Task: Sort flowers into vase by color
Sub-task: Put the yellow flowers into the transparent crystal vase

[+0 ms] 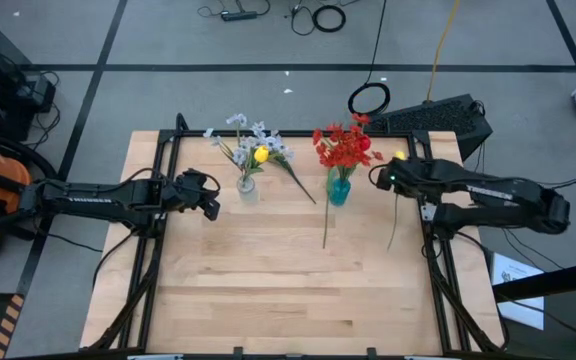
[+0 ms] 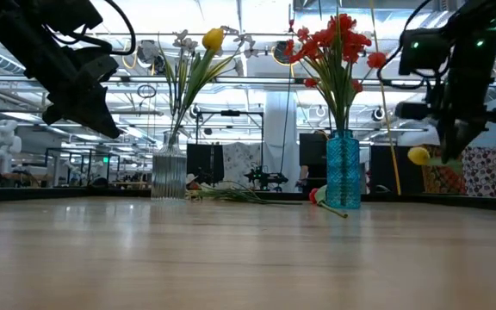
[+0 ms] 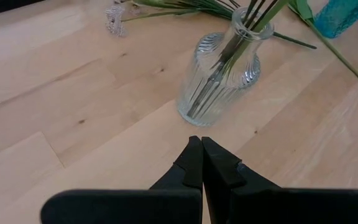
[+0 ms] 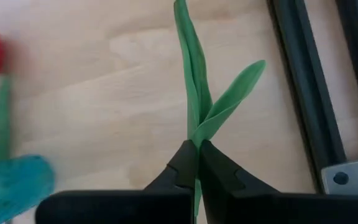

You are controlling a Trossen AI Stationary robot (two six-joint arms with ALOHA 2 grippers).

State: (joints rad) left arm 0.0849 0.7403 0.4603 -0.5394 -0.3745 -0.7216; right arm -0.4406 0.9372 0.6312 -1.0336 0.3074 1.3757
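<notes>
My right gripper (image 1: 383,178) is shut on a yellow tulip, whose bud (image 1: 400,156) shows right of the blue vase (image 1: 339,190) full of red flowers (image 1: 345,147). In the low view the bud (image 2: 418,156) hangs above the table. My left gripper (image 1: 211,197) is shut and empty, hovering left of the clear ribbed vase (image 1: 248,186), which holds pale wispy sprays and a yellow tulip (image 1: 260,155). A red tulip (image 2: 317,195) and a pale spray (image 1: 298,183) lie flat on the table between the vases. My right gripper pinches the yellow tulip's green stem between its two fingertips, just where the leaves branch off (image 4: 197,138). The fingers come from above, pointing down at the table. The leaves (image 4: 194,74) stick out beyond the fingertips, and the long stem (image 1: 392,225) trails toward the near edge.
The black frame rail (image 4: 303,81) runs along the table's right edge, close to the held tulip. A dark bulky box sits just beyond the far right corner. Bare wood (image 1: 268,290) covers the near half of the table.
</notes>
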